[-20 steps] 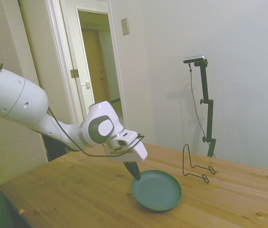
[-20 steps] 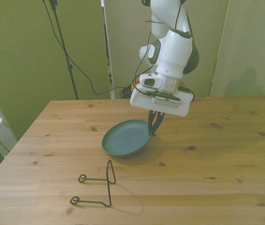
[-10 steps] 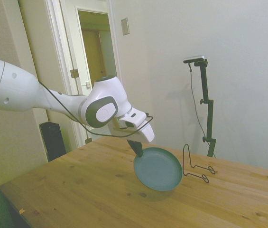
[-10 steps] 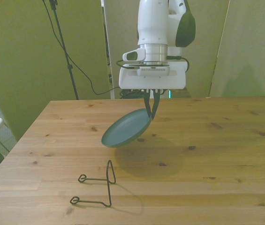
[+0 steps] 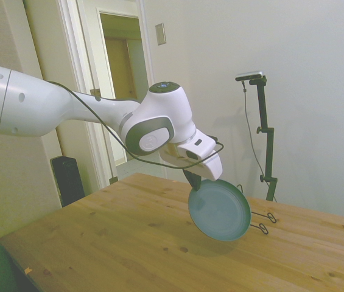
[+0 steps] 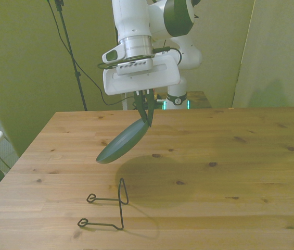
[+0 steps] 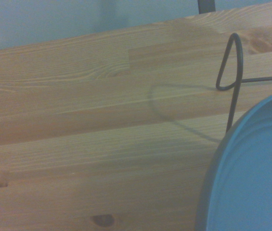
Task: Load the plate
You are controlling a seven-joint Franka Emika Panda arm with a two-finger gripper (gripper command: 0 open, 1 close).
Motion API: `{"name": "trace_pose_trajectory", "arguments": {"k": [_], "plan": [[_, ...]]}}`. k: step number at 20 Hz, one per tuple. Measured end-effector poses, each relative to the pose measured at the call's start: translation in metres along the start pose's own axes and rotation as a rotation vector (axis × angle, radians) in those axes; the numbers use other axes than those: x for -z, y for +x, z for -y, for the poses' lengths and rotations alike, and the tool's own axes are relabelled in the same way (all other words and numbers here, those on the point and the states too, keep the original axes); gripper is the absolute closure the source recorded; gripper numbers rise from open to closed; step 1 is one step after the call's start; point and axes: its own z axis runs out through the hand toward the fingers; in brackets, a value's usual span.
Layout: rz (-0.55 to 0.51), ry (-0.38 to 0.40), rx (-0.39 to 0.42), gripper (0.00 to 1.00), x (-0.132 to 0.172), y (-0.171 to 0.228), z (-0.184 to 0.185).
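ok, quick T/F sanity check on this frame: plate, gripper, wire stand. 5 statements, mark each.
1. The plate is off the table, held in the air. True.
2. The gripper is open and clear of the plate. False: it is shut on the plate's upper rim.
3. The plate hangs level, like a tray. False: it is steeply tilted, its low edge toward the front view's left.
4. The wire stand is empty. True: nothing sits in it, and the plate is above the table, apart from it.
5. The plate casts a shadow on the wood beneath it. True: a dark patch lies on the table in the front view.
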Motion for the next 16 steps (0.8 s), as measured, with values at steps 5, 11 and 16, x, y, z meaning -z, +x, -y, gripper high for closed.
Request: {"name": "trace_pose_trajectory", "arguments": {"k": [5,11,16], "plan": [[-0.005,0.018,-0.024,1.00,0.008,0.016,-0.006],[0.001,0.094,-0.041,1.00,0.025,0.069,-0.024],[0.037,0.172,-0.050,1.00,0.018,0.110,-0.030]]}}
